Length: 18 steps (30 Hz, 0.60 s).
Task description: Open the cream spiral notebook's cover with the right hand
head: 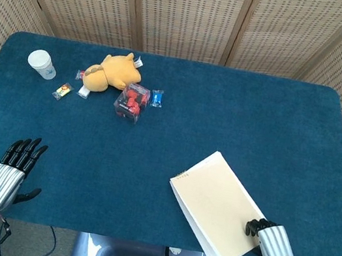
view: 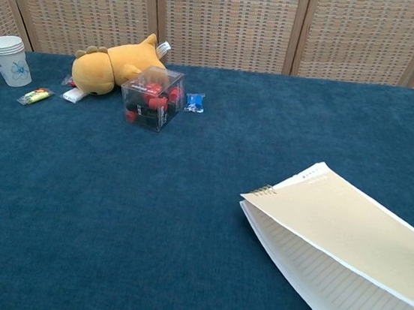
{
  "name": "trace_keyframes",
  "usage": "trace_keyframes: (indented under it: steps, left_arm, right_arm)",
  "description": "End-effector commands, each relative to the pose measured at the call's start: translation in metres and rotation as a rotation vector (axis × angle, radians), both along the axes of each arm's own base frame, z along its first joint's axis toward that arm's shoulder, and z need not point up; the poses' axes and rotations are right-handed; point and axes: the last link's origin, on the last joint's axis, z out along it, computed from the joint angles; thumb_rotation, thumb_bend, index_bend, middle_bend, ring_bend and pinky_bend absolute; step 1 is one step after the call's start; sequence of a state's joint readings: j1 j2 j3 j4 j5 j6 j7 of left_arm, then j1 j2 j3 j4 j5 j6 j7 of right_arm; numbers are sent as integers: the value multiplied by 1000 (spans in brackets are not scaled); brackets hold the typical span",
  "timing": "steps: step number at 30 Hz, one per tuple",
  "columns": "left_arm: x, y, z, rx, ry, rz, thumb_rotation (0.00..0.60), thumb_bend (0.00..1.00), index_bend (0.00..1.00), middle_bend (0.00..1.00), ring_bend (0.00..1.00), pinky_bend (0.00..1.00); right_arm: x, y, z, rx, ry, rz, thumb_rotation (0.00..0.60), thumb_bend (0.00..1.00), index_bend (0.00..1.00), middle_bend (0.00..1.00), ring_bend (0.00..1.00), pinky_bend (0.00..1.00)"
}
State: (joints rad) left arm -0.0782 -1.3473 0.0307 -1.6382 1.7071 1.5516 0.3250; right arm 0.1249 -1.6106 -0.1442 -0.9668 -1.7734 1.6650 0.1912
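at the notebook's [head: 216, 204] near right corner our right hand [head: 268, 239] pinches the lifted cover [view: 348, 233], its long axis running away up-left, our spread left hand [head: 10, 168] far off.

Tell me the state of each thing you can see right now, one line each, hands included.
Cream spiral notebook: cover lifted clear of the lined pages, partly open.
Right hand: fingers at the cover's near corner, holding it up.
Left hand: holding nothing, fingers extended over the table.
Paper cup: upright.
Plush toy: lying on its side.
Clear box: closed, red and dark pieces inside.
Blue candy: wrapped, beside the box.
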Motion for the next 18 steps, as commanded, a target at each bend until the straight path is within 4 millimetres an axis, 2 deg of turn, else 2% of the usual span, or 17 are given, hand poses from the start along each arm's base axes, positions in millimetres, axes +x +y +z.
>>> trace_keyframes:
  steps: [1,7,18]
  left_arm:
    - [0,0,0,-1,1,0,600,10,0,0,0,60]
    - [1,0,-1,-1,1,-2,600,11,0,0,0,60]
    - [-1,1,1,0,-3,2,600,11,0,0,0,60]
  right_arm:
    - [-1,1,0,1,2,0,600,643,747,738,642,811]
    - [3,-7,0,-12,-19,4,600,643,747,738,642,811]
    - [33,-49,10,-109,-48,61,600,642,747,738,643,811]
